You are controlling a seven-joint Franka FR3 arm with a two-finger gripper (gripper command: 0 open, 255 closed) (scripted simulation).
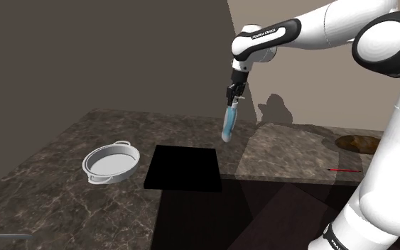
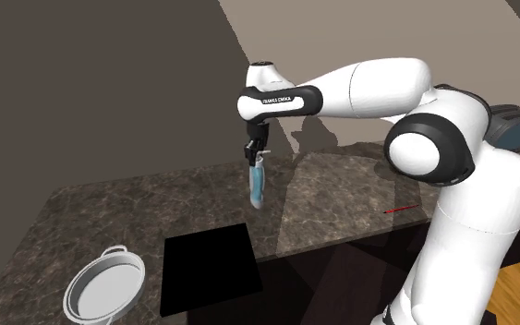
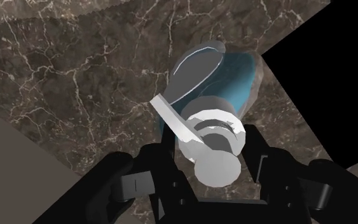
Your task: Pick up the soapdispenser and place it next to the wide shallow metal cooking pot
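A blue soap dispenser [image 1: 227, 123] with a white pump top hangs in the air above the dark marble counter, and my black gripper [image 1: 233, 93] is shut on its pump neck. From the second exterior view the soap dispenser [image 2: 257, 184] dangles below the gripper [image 2: 252, 150], over the counter's far part. Seen from the wrist, the dispenser [image 3: 219, 95] sits clasped between my fingers [image 3: 161, 162]. A wide shallow grey pot [image 1: 110, 162] with two handles rests on the counter at the shoulder view's left. The same pot [image 2: 104, 285] lies near the bottom left corner of the second exterior view.
A black rectangular area [image 1: 184, 167] cuts into the counter between the pot and the dispenser. A thin red stick [image 1: 344, 170] lies on the counter [image 1: 56, 192] near the arm's base, beside a brown patch [image 1: 360, 143]. Walls stand behind the counter.
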